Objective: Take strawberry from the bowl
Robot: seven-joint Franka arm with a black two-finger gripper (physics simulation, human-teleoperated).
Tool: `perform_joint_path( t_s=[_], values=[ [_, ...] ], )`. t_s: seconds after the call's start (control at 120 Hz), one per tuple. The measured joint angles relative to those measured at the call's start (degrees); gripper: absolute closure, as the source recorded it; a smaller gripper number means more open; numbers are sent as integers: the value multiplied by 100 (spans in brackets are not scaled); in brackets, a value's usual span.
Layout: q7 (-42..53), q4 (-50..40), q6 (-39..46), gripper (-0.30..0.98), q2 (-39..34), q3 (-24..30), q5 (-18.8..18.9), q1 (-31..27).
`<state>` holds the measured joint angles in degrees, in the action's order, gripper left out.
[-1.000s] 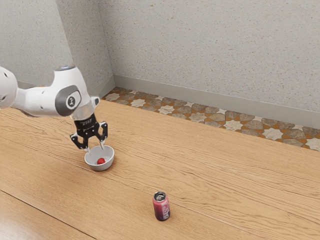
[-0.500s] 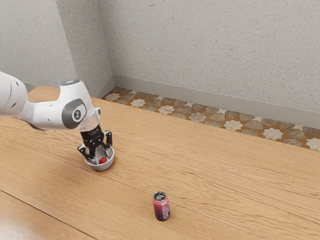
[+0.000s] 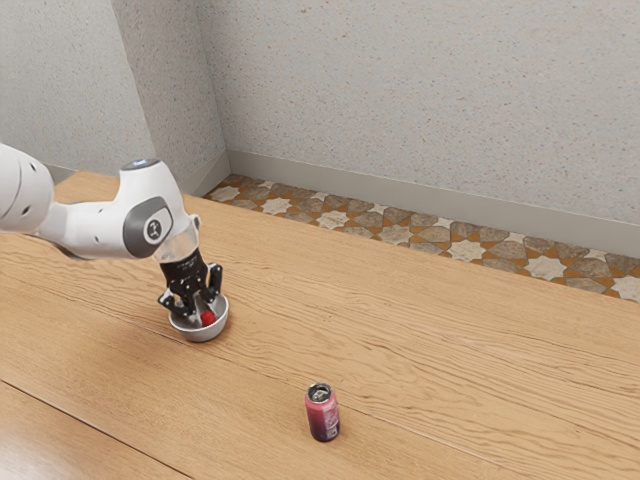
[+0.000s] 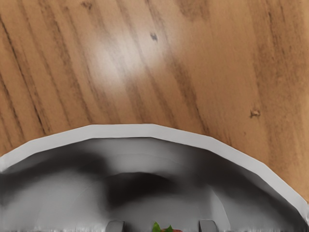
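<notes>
My gripper point(image 3: 205, 310) points down into the white bowl point(image 3: 201, 335), at the exterior view's left. The red strawberry point(image 3: 208, 319) is low inside the bowl, right at the gripper's lower end, partly covered by it. In the wrist view the bowl's pale rim point(image 4: 123, 131) curves around the gripper point(image 4: 161, 227), and the green leaves of the strawberry point(image 4: 156, 227) show between its two sides. Whether it grips the berry cannot be made out; most of the berry is hidden.
A pink and dark soda can point(image 3: 322, 413) stands upright on the wooden table point(image 3: 430, 350), toward the exterior view's right and nearer its camera than the bowl. A wall rises beyond the table.
Over the last second my hand came down from above the rim into the bowl, and it has hardly travelled in the last half second. The strawberry appears shifted very slightly; bowl and can stayed put.
</notes>
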<state>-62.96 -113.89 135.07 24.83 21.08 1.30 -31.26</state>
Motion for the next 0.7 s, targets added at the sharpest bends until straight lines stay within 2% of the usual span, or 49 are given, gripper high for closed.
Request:
perform_joint_path(
  t_s=[0.108, 0.208, 0.308, 0.442, 0.642, 0.7],
  values=[
    [-103, -45, -107, 66, -292, 1, 15, -9],
    [-198, -398, -266, 69, -1040, 112, 18, 114],
    [-324, -469, -457, 70, -1326, 225, 21, 871],
    [-490, -260, -532, 71, -761, 42, 23, 1686],
    [-589, -122, -586, 32, -693, -98, 223, 1829],
    [-411, -83, -831, 24, -1153, -69, 606, 1819]
  ],
)
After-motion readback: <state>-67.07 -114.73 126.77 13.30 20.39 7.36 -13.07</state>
